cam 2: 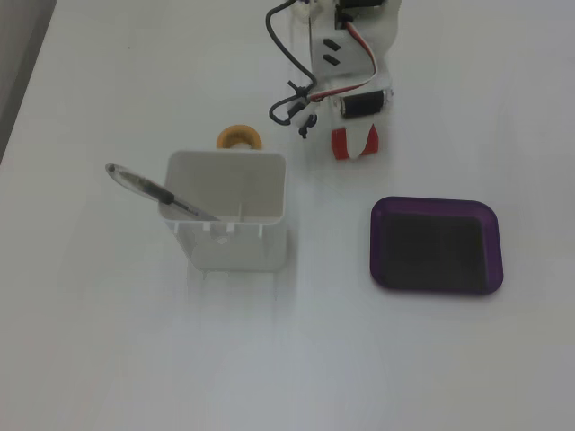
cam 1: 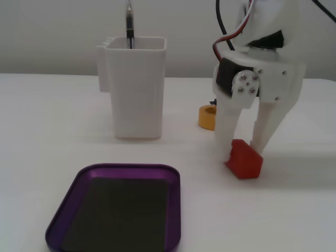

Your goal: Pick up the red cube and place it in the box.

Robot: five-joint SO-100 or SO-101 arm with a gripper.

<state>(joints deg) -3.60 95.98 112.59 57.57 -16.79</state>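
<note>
The red cube [cam 1: 244, 160] sits tilted between my gripper's two white fingers at the right of the table, its lower corner at or just above the surface. My gripper [cam 1: 242, 150] points down and is closed on the cube's sides. In the fixed view from above, the cube [cam 2: 342, 144] shows partly under a white finger, with the gripper [cam 2: 355, 147] over it. The purple box [cam 1: 131, 168] lies flat and empty at the front left. From above, the box [cam 2: 436, 204] is below and to the right of the cube.
A tall white container [cam 1: 136, 94] holding a pen [cam 1: 129, 26] stands at the back left; from above the container [cam 2: 229, 242] is left of the box. A yellow tape roll [cam 1: 206, 116] lies just behind the gripper and also shows from above [cam 2: 240, 136].
</note>
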